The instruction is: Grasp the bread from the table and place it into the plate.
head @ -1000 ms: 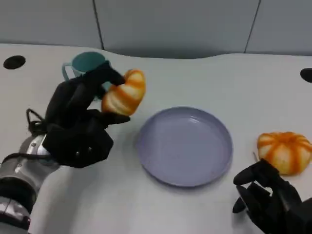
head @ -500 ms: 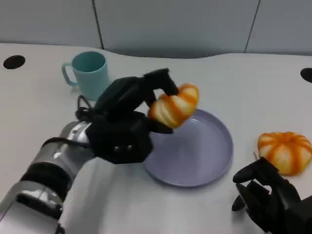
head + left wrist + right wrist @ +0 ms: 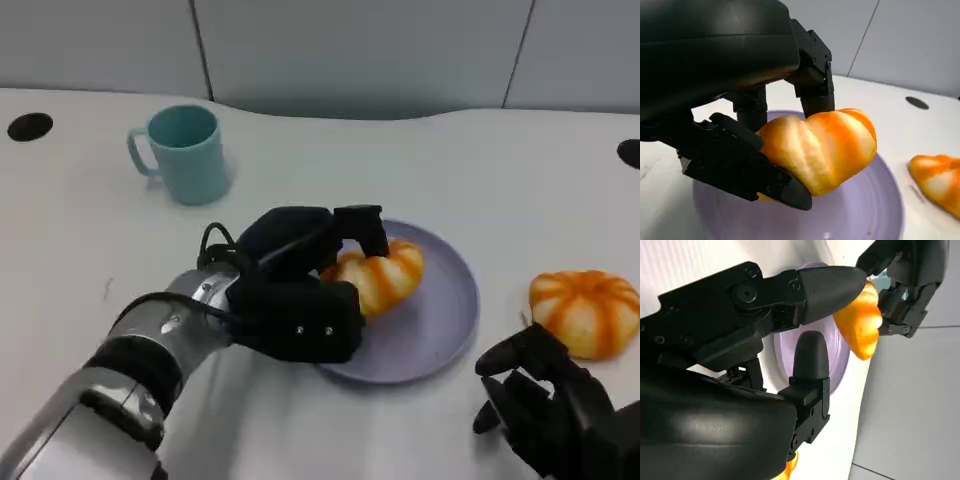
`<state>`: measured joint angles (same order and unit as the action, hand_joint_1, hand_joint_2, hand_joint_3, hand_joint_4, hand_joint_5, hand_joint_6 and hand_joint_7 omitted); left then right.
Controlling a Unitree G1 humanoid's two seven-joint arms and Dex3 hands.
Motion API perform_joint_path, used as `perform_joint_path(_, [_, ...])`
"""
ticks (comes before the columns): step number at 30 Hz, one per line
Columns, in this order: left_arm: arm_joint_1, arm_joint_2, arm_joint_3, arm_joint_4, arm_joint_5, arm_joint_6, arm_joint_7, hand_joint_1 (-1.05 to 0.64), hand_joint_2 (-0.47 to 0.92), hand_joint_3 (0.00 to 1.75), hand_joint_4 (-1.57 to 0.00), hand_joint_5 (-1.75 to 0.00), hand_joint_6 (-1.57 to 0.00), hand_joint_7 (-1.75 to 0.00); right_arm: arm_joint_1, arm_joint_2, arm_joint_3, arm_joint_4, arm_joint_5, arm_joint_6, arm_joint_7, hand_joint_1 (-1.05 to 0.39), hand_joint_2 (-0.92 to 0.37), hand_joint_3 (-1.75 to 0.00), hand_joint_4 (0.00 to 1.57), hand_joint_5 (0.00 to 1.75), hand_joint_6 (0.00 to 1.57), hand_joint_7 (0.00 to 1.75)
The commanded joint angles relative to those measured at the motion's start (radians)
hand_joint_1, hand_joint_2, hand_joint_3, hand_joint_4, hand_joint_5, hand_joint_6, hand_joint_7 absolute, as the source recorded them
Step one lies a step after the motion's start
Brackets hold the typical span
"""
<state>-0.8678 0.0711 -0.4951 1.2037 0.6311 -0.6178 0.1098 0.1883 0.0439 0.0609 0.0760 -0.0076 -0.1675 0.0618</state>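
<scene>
My left hand (image 3: 300,285) grips an orange and white striped bread (image 3: 382,276) and holds it low over the lavender plate (image 3: 452,310), near the plate's left half. In the left wrist view the bread (image 3: 822,147) sits pinched between the fingers (image 3: 812,80) above the plate (image 3: 875,215). My right hand (image 3: 550,410) rests by the table's front right with its fingers curled and nothing in it. In the right wrist view the held bread (image 3: 862,325) and plate (image 3: 832,347) show beyond my right hand's fingers (image 3: 810,365).
A second striped bread (image 3: 585,310) lies on the table right of the plate, also seen as bread (image 3: 940,182). A teal mug (image 3: 185,152) stands at the back left. Dark holes (image 3: 28,126) mark the table's far corners.
My left hand has carried the bread from beside the mug rightward and down over the plate. The right hand has not moved.
</scene>
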Motion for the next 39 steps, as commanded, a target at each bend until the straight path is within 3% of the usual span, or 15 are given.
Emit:
perform_joint_path(1, [-0.044,0.008,-0.006,0.005,-0.002,-0.006,-0.036,-0.48,0.87,0.01,-0.36,-1.75,-0.39,-1.16,0.009,0.002,-0.007,-0.01,0.02,0.008,0.001,-0.27,-0.92,-0.32,0.58,1.75,0.33,1.75])
perform_joint_path(3, [-0.05,0.015,-0.017,0.005,0.009,-0.025,-0.046,-0.48,0.88,0.01,-0.34,-1.75,-0.4,-1.11,0.01,0.0,-0.006,-0.014,0.012,0.013,-0.001,-0.27,-0.92,-0.31,0.58,1.75,0.33,1.75])
perform_joint_path(4, [-0.055,0.021,-0.028,0.005,0.018,-0.04,-0.053,-0.56,0.9,0.03,-0.22,-1.13,-0.33,-0.67,0.011,-0.002,-0.004,-0.018,0.007,0.017,-0.002,-0.28,-0.92,-0.31,0.59,1.75,0.33,1.75])
perform_joint_path(6, [-0.063,0.028,-0.046,0.007,0.031,-0.061,-0.061,-0.63,0.92,0.06,-0.16,-0.57,-0.34,-0.2,0.012,-0.006,-0.003,-0.02,0.004,0.021,0.002,-0.28,-0.92,-0.31,0.59,1.75,0.32,1.75])
perform_joint_path(10, [-0.074,0.023,-0.045,0.01,0.023,-0.062,-0.074,-0.73,0.92,0.1,-0.03,-0.25,-0.24,-0.02,0.008,-0.005,-0.005,-0.013,0.007,0.017,0.005,-0.28,-0.92,-0.32,0.6,1.75,0.33,1.75])
perform_joint_path(18, [-0.103,0.036,-0.028,-0.002,0.004,-0.053,-0.111,-0.84,0.92,0.2,0.0,-0.02,-0.12,0.0,-0.002,-0.005,-0.011,0.008,0.007,-0.006,0.004,-0.27,-0.92,-0.32,0.6,1.75,0.33,1.75])
perform_joint_path(28, [-0.044,0.114,0.078,-0.099,-0.13,-0.159,-0.181,-0.82,0.92,0.22,-0.04,-0.02,-0.12,-0.02,0.001,-0.005,-0.007,0.009,-0.008,-0.017,-0.005,-0.27,-0.92,-0.32,0.57,1.75,0.33,1.75])
perform_joint_path(32, [0.119,0.174,0.216,-0.22,-0.436,-0.239,-0.445,-0.76,0.92,0.23,-0.16,-0.09,-0.16,-0.04,0.006,-0.014,-0.007,0.003,-0.013,-0.015,-0.001,-0.28,-0.92,-0.32,0.57,1.75,0.33,1.75])
perform_joint_path(34, [0.148,0.177,0.24,-0.255,-0.492,-0.232,-0.51,-0.73,0.92,0.22,-0.18,-0.11,-0.17,-0.04,0.007,-0.014,-0.007,0.003,-0.013,-0.016,-0.002,-0.28,-0.92,-0.32,0.57,1.75,0.33,1.75])
perform_joint_path(39, [0.399,0.152,0.397,-0.495,-0.842,-0.07,-0.685,-0.7,0.92,0.14,-0.43,-0.27,-0.36,-0.11,0.021,-0.016,-0.007,-0.027,-0.008,0.02,0.0,-0.29,-0.92,-0.32,0.55,1.75,0.32,1.75])
